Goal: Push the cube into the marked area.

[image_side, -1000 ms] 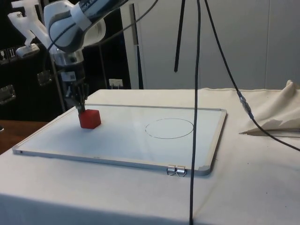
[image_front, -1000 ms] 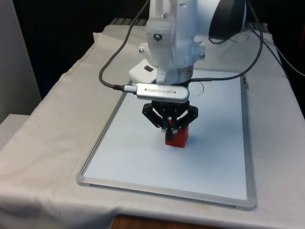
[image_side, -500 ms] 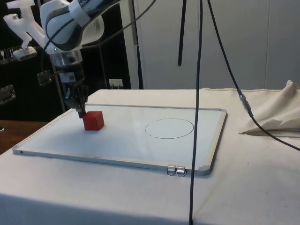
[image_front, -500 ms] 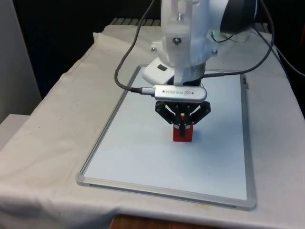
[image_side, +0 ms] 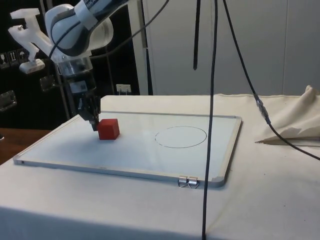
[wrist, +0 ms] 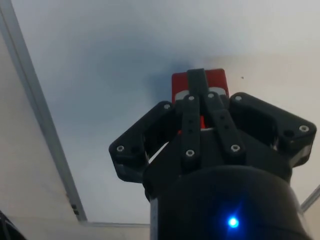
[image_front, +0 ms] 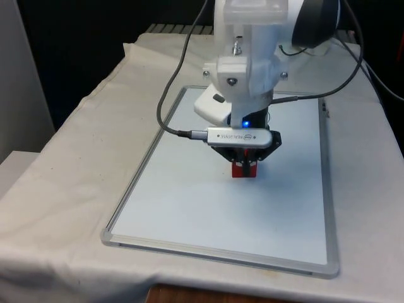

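While the red cube (image_side: 108, 129) sits flat on the whiteboard (image_side: 140, 155), it is well short of the drawn circle (image_side: 180, 136), on the side away from it touched by the jaws (image_side: 94, 125), fingers pressed together. Whiteboard lies on the cloth-covered surface (image_side: 260, 200).

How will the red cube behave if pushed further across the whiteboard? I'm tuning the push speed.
The red cube has flat faces, so it should slide rather than roll. The whiteboard looks smooth, so it may glide easily. The gripper touches it with narrow closed fingers, so an off-centre push could turn it.
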Tool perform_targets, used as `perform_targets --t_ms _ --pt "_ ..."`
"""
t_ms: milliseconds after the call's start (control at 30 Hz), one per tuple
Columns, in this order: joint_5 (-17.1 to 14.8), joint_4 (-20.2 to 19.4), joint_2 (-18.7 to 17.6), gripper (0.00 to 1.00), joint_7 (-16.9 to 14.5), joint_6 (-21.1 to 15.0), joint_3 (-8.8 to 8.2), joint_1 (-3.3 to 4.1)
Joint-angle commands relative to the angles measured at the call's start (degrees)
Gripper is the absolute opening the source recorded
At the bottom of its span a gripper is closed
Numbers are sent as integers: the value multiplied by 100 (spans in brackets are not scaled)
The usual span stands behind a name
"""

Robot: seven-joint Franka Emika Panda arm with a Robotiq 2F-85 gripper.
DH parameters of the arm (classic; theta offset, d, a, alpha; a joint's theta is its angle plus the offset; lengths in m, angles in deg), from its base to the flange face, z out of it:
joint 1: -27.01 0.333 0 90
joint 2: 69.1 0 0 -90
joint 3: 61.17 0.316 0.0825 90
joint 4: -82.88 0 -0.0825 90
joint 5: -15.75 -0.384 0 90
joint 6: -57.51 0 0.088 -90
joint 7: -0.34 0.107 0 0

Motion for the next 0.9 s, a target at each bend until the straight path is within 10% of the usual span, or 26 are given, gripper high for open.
perform_targets --t_ms 0,867 --pt "-23 -132 80 0 -57 -17 23 -11" --pt "11 -1089 527 0 -584 -23 11 34"
